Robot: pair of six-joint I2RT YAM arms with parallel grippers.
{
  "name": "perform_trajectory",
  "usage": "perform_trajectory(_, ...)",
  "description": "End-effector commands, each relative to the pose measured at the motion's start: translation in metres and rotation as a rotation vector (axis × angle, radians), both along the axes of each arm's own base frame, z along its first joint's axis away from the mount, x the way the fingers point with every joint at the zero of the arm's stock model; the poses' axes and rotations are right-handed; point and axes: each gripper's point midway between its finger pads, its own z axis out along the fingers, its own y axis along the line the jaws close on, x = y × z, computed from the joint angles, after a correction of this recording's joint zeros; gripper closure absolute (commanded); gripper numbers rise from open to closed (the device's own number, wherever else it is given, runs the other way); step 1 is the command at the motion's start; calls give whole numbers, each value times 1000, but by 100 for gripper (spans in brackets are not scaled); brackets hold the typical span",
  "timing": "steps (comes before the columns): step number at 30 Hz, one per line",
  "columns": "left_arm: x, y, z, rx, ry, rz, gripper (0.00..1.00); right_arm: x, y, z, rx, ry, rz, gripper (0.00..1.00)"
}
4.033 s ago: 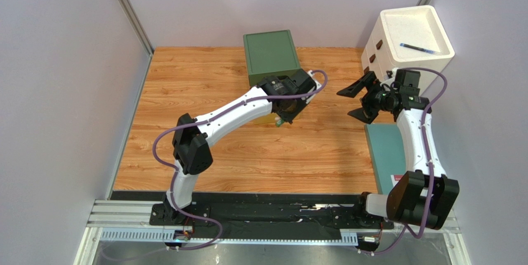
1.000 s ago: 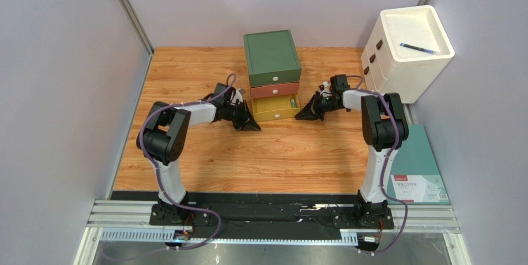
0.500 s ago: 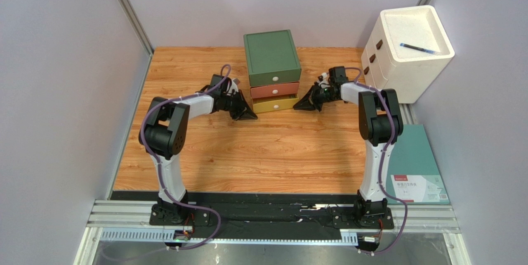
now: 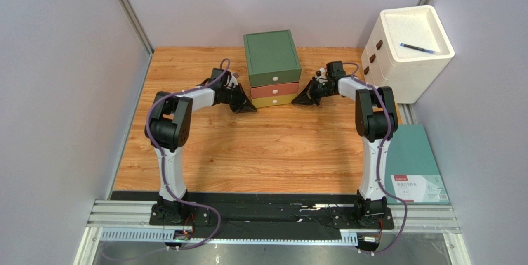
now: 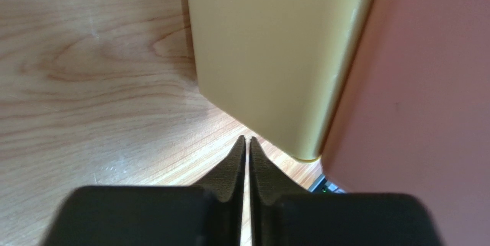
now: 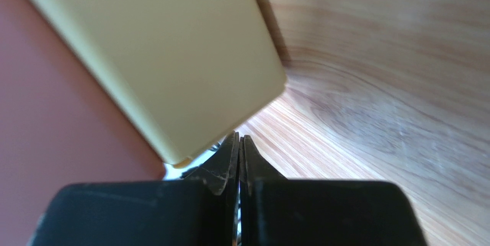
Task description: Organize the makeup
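No makeup shows in any view. The green drawer box (image 4: 271, 54) stands at the back of the table, its red drawer (image 4: 273, 90) and yellow drawer (image 4: 273, 100) both pushed in flush. My left gripper (image 4: 250, 109) lies low on the table at the yellow drawer's left front corner, shut with nothing in it. In the left wrist view its tips (image 5: 248, 138) sit just short of the yellow front (image 5: 270, 50), beside the red one (image 5: 420, 114). My right gripper (image 4: 297, 101) is at the right front corner, shut and empty, its tips (image 6: 239, 135) at the edge of the yellow front (image 6: 167, 50).
A white drawer cabinet (image 4: 406, 42) stands at the back right with a blue pen (image 4: 419, 47) on its top. A teal flat box (image 4: 415, 166) lies along the table's right edge. Grey walls close in the left, back and right sides.
The yellow drawer, open a second ago, has slid back into the box. Both grippers have travelled toward the back with its front corners.
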Motion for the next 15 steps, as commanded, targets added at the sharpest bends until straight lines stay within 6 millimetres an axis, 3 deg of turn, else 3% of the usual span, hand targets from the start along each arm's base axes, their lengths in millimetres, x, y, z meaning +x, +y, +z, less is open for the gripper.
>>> perform_trajectory(1, -9, 7, 19, 9, -98, -62, 81, -25, -4, 11, -56, -6, 56, 95)
perform_trajectory(3, -20, 13, 22, 41, -116, -71, 65, -35, -12, 18, -113, -32, 68, 87)
perform_trajectory(4, -26, 17, 20, 63, -131, -89, 60, -44, -14, 16, -131, -24, 74, 76)
perform_trajectory(5, -31, 21, 22, 81, -127, -98, 53, -46, -17, 31, -152, -69, 76, 71)
perform_trajectory(6, -34, 23, 32, 91, -154, -100, 47, -52, -24, 28, -214, -72, 82, 66)
perform_trajectory(7, -36, 26, 37, 106, -186, -122, 45, -55, -27, 34, -245, -99, 90, 56)
perform_trajectory(8, -41, 28, 41, 116, -186, -134, 44, -56, -29, 50, -275, -151, 95, 52)
perform_trajectory(9, -42, 28, 57, 113, -228, -145, 36, -59, -36, 53, -340, -178, 104, 48)
perform_trajectory(10, -41, 31, 66, 132, -272, -170, 31, -62, -37, 59, -366, -204, 115, 32)
perform_trajectory(11, -46, 34, 72, 153, -271, -180, 30, -58, -38, 78, -396, -267, 110, 19)
perform_trajectory(13, -43, 39, 102, 187, -366, -210, 23, -57, -47, 89, -491, -318, 116, 0)
perform_trajectory(15, -47, 47, 117, 237, -387, -216, 19, -50, -55, 110, -553, -378, 90, 0)
